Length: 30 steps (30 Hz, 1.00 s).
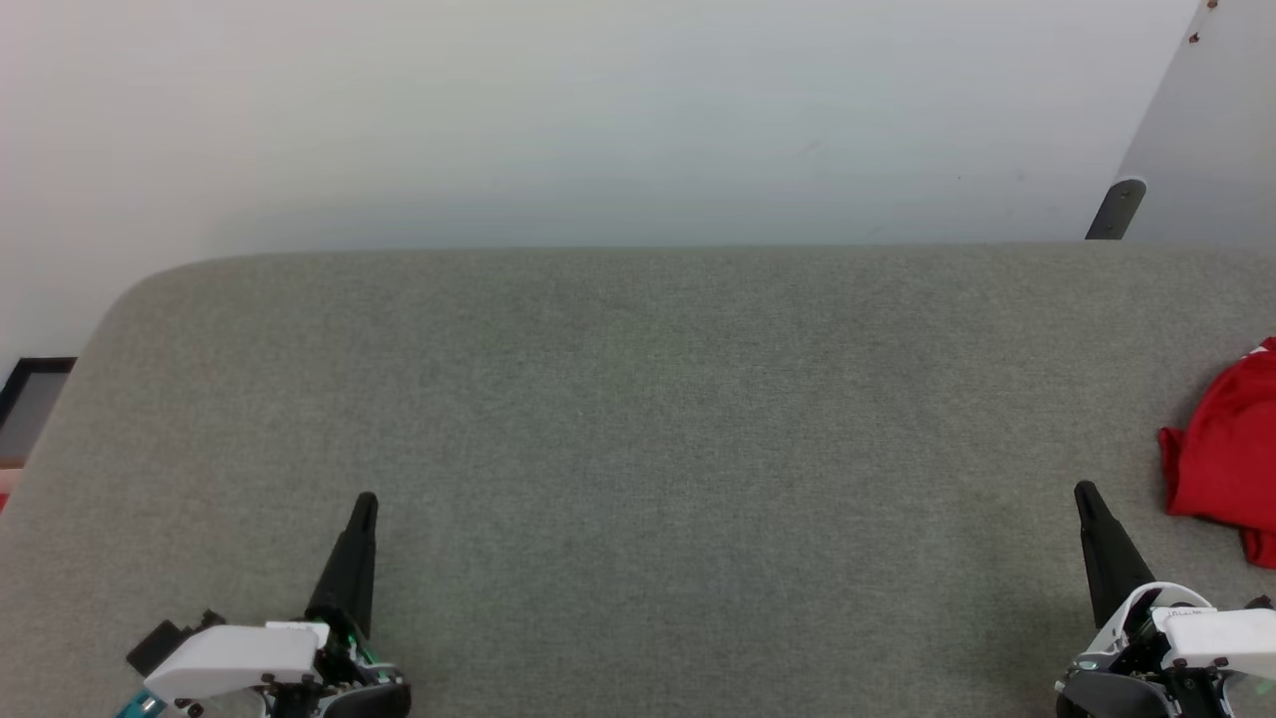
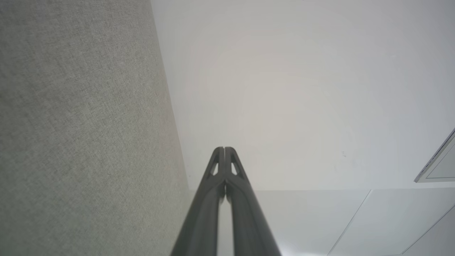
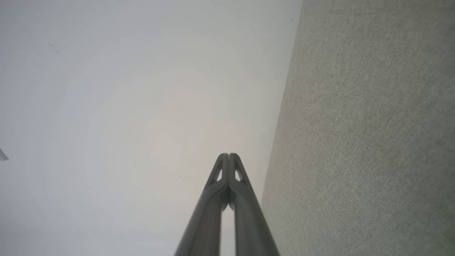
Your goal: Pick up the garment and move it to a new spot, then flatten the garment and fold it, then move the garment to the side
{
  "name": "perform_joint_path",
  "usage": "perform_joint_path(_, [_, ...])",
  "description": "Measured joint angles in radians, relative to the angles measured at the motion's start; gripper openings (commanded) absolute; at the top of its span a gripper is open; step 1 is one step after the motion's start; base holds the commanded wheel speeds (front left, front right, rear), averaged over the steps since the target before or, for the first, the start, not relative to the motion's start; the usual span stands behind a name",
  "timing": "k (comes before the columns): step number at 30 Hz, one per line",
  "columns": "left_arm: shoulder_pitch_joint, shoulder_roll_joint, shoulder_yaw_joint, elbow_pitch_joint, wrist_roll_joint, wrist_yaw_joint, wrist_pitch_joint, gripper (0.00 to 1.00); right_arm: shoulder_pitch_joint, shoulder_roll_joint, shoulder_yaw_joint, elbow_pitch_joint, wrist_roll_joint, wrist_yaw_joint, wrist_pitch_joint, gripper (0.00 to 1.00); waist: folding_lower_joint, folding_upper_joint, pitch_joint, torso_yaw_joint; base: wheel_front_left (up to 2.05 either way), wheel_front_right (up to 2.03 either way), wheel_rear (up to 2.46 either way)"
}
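Observation:
The bright red garment (image 1: 1228, 449) lies bunched at the right edge of the grey fabric table (image 1: 638, 419), partly cut off by the head view's border. My right gripper (image 1: 1084, 491) rests at the lower right, just left of the garment and apart from it, fingers pressed together and empty. My left gripper (image 1: 366, 501) sits at the lower left, far from the garment, also shut with nothing in it. In the left wrist view my left gripper (image 2: 224, 148) has its tips touching. My right gripper (image 3: 228, 155) looks the same in the right wrist view.
A pale wall (image 1: 598, 120) rises behind the table's far edge. A dark bracket (image 1: 1116, 209) on a grey panel stands at the back right. A dark framed object (image 1: 30, 394) lies off the table's rounded left corner.

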Motion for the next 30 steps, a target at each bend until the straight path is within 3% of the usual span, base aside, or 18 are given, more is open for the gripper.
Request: perform_joint_path(30, [0.0, 0.0, 0.0, 0.0, 0.0, 0.0, 0.0, 0.0, 0.0, 0.0, 0.0, 0.0, 0.0, 0.0, 0.0, 0.0, 0.0, 0.0, 0.0, 0.0, 0.0, 0.0, 0.0])
